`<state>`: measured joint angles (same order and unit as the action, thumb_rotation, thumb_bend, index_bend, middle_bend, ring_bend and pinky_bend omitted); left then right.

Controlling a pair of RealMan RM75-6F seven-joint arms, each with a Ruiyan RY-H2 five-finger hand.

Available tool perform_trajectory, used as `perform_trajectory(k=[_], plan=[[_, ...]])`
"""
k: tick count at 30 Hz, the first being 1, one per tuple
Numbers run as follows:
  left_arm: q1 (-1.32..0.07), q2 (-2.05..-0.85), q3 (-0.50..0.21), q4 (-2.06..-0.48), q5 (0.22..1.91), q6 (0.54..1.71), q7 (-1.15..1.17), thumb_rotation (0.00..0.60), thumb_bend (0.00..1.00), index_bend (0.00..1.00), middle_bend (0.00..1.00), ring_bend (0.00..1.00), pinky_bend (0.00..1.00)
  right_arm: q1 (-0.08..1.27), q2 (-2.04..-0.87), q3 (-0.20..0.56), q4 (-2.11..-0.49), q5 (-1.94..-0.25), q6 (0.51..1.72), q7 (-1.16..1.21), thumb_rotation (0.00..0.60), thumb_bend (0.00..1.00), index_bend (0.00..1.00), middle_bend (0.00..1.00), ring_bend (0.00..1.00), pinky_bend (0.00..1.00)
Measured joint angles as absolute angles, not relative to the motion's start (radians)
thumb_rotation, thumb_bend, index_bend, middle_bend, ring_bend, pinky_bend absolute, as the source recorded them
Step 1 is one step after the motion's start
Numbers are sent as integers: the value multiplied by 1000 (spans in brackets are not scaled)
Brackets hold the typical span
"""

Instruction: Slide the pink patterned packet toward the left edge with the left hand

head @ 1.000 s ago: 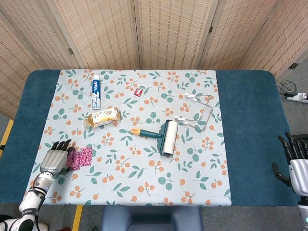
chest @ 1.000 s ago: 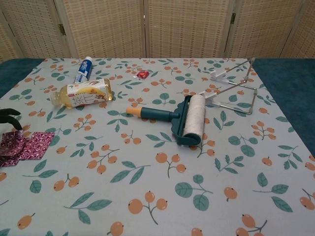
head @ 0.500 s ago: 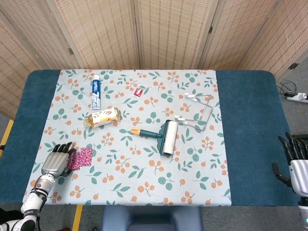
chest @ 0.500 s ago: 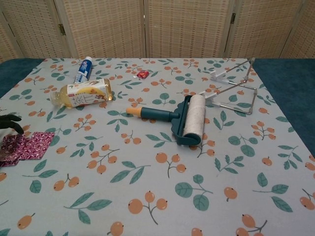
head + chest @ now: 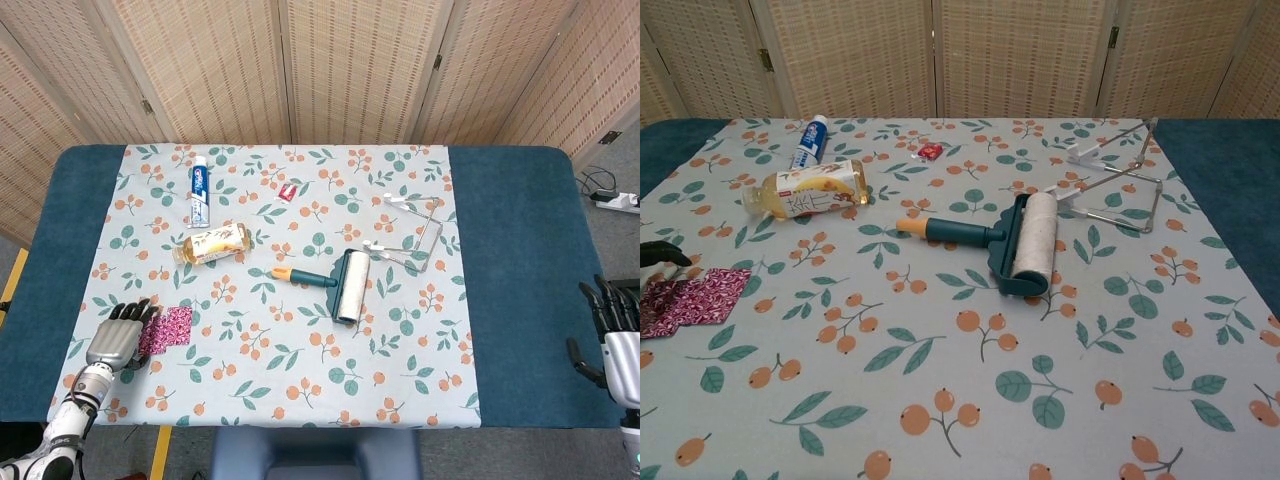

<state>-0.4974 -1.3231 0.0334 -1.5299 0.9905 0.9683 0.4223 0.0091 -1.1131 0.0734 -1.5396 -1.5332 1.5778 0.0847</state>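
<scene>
Head view, near edge of the table: my left hand (image 5: 117,337) lies with its fingers resting on the left end of the pink patterned packet (image 5: 167,328), pressing rather than grasping it, while my right hand (image 5: 618,330) hangs off the right side with fingers apart, holding nothing. The packet lies flat on the floral tablecloth (image 5: 300,370), close to the cloth's left border and short of the blue table edge (image 5: 40,330). To start the slide well, I judge I should keep light downward pressure and draw straight left, so the thin packet neither buckles nor slips from under the fingertips. Nothing lies between packet and edge. Farther back sit a tea bottle (image 5: 212,243) on its side and a teal lint roller (image 5: 335,283), then a wire rack (image 5: 412,233), a toothpaste tube (image 5: 199,189) and a small red packet (image 5: 288,193), all well apart from the path.
</scene>
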Motion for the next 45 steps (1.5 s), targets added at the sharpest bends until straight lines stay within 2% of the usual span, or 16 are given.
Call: perform_trajectory(k=[3,9,18,29,45], plan=[[-499,-1322,33,-1531,983,961,428,600,347,87,0,0,0,9,-1113,73,-1540,-1533,1578,85,600,448,0,0,14,0],[-502,-1299,33,-1566,961,950,441,600,344,1,0,0,0,8,-1113,73,-1541,-1533,1581,83,600,448,0,0,15,0],[-528,-1282,3,-1620,1018,958,424,600,344,43,0,0,0,12,-1111,75,-1543,-1533,1576,83,600,448,0,0,15,0],[-614,-1349,-6,-1580,908,892,557,600,342,16,0,0,0,0,-1111,74,-1526,-1519,1583,102,600,448,0,0,15,0],[-632,-1372,19,-1561,851,900,581,600,342,12,0,0,0,2,-1113,74,-1527,-1521,1579,99,600,448,0,0,16,0]])
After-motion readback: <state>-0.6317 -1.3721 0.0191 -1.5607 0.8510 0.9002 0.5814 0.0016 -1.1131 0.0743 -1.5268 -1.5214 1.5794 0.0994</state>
